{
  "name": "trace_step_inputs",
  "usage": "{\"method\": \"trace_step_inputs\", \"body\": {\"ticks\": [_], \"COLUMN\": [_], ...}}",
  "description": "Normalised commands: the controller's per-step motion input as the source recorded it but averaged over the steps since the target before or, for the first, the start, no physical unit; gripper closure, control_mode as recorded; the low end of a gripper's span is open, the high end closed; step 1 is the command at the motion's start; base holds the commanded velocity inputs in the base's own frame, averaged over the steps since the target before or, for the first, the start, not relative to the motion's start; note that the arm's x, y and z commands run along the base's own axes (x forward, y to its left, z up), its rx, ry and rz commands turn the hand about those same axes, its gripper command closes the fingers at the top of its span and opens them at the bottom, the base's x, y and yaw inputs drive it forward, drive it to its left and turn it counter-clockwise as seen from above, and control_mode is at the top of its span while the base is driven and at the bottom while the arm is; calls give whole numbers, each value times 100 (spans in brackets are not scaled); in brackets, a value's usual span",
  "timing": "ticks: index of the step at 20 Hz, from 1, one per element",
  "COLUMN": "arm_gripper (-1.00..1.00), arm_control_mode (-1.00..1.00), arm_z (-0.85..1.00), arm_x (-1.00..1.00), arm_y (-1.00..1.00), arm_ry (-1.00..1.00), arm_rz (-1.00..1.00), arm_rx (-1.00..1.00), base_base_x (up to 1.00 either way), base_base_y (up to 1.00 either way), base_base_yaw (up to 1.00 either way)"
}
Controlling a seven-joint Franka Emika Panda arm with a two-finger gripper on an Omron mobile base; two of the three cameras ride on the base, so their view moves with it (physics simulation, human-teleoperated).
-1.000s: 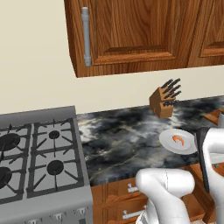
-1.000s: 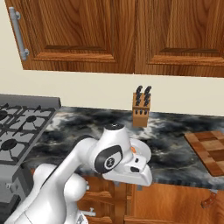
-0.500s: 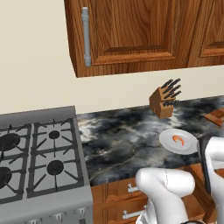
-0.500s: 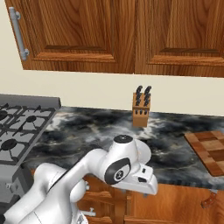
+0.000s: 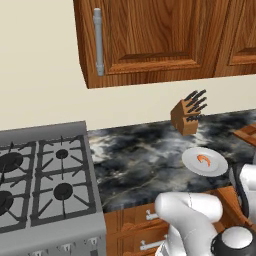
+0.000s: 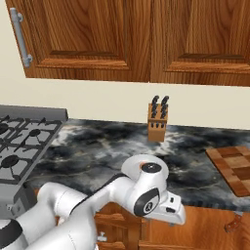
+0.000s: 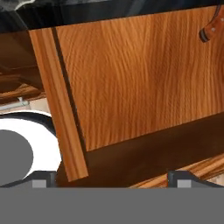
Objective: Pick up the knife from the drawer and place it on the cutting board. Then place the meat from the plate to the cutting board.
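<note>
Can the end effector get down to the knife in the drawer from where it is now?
Probably yes. The drawer stands open and the knife lies bare on its floor with nothing over it. The open end effector looks into the drawer, but the knife sits off toward one corner, so the arm must shift sideways first.

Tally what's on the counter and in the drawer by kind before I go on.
Knife block: 1
Plate: 1
Meat on the plate: 1
Cutting board: 1
Knife in the open drawer: 1
Total: 5
</note>
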Motion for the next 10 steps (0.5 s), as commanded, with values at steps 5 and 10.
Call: {"method": "trace_step_inputs", "body": {"ticks": [5, 10], "arm_gripper": [-100, -100], "arm_control_mode": [-100, -100], "arm_z": [-48, -46], "arm_x": [10, 7], "arm_y": [-44, -43], "arm_ry": [1, 0], "arm_rz": [0, 0], "arm_rx": [2, 2], "base_base_x": [0, 0], "base_base_y": [0, 0], "base_base_yaw": [0, 0]}}
